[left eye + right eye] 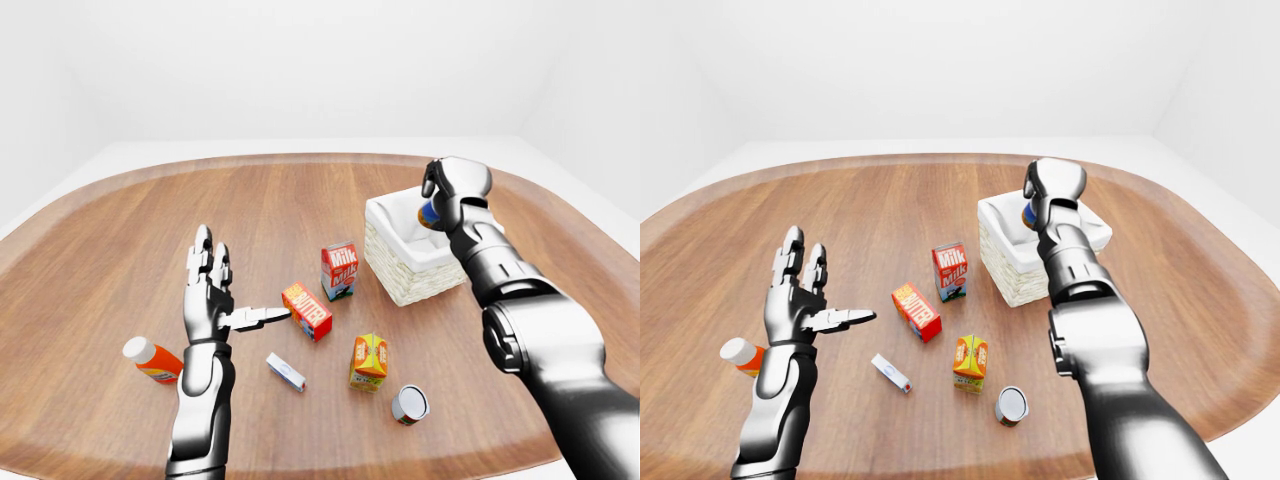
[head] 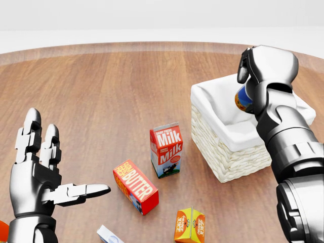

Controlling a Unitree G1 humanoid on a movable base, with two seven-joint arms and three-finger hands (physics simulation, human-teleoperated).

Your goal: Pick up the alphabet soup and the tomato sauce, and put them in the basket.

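Head view, biggest stuff first:
Table: round brown wooden table (image 2: pixel 126 86), everything sits on it.
Basket: white-lined woven wicker basket (image 2: pixel 228 152), right side.
Right hand (image 2: pixel 253 76): fingers wrapped round a blue-and-orange labelled can (image 2: pixel 244 98), held over the basket's inside.
Left hand (image 2: pixel 45 174): spread wide, holding nothing, lower left.
Cartons: red-and-white milk carton (image 2: pixel 166 150) upright beside the basket, red butter box (image 2: pixel 135 186) just below it.
Other can: small silver-topped tin can (image 1: pixel 409 404), bottom of the left-eye view, well apart from the basket.

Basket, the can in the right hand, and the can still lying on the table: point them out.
basket (image 2: pixel 230 157): head view, woven side wall.
held can (image 2: pixel 245 98): head view, label showing beside the fingers.
lying can (image 1: pixel 409 404): left-eye view, its silver end.
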